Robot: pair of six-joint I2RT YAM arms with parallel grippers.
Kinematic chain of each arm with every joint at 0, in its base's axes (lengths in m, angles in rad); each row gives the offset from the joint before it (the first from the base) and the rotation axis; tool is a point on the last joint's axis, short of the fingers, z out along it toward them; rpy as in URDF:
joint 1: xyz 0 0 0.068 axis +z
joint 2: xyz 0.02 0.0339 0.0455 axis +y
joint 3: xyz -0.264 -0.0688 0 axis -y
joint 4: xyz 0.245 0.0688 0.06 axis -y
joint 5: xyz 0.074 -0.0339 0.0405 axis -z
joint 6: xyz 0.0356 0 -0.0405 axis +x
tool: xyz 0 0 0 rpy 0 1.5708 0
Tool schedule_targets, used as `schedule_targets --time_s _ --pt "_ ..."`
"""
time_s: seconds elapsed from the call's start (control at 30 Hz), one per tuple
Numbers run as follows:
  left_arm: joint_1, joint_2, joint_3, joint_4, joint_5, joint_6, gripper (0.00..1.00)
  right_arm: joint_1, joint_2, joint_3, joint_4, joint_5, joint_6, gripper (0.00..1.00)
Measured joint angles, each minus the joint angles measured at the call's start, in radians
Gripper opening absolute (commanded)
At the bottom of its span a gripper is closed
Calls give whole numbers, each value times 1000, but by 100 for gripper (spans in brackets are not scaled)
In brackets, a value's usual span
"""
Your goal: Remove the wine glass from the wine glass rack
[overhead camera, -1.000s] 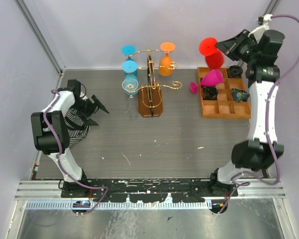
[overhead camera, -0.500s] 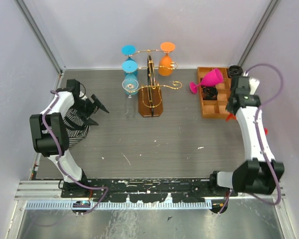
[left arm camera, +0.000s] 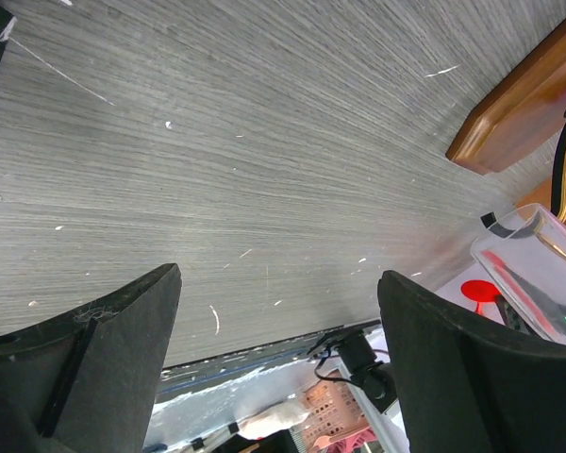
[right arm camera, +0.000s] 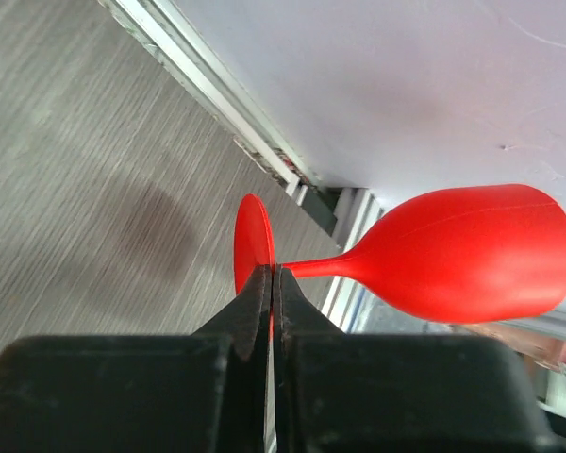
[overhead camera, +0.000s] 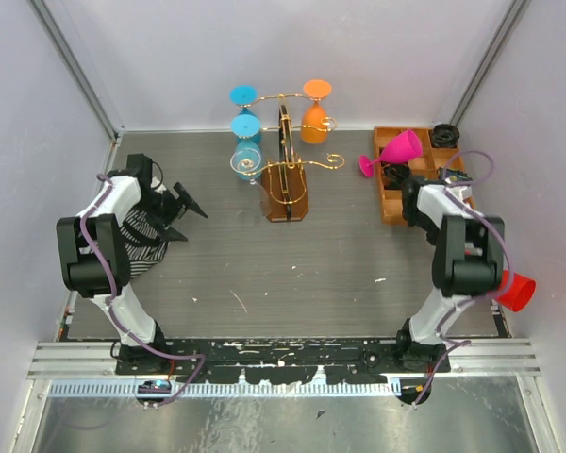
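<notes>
The gold wire wine glass rack (overhead camera: 285, 179) stands on its brown wooden base at the back centre. Two blue glasses (overhead camera: 245, 127), a clear one (overhead camera: 246, 162) and an orange one (overhead camera: 313, 118) hang on it. My right gripper (right arm camera: 273, 272) is shut on the foot of a red wine glass (right arm camera: 453, 255), which lies sideways in the air. In the top view that glass (overhead camera: 515, 293) is at the right edge, beside the folded right arm. My left gripper (overhead camera: 191, 203) is open and empty, low over the table left of the rack; its fingers (left arm camera: 94, 359) frame bare table.
An orange-brown compartment tray (overhead camera: 389, 212) sits at the back right with a magenta glass (overhead camera: 396, 149) lying across its corner and dark small parts inside. A striped cloth (overhead camera: 137, 236) lies under the left arm. The rack's base (left arm camera: 519, 113) shows in the left wrist view.
The right arm has swung down from the back right and folded, carrying the red glass to the right edge near the front. The left arm has not moved.
</notes>
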Motion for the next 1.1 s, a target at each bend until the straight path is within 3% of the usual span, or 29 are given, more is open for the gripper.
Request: schedule_targets --time_s 0.2,0.3,0.77,0.9,1.1 --pt "0 -3 -2 0 5 3 92 28 375 93 -218 180 275 0" --pt "0 -5 -2 0 5 5 92 62 463 127 -279 218 338 0" --pt "5 -5 -2 -1 4 11 93 160 444 108 -29 131 39 2" --pt "9 -5 -10 0 4 13 92 169 444 97 -1 115 10 13" --pt "13 -5 -14 -2 4 15 92 181 444 83 56 40 -2 21"
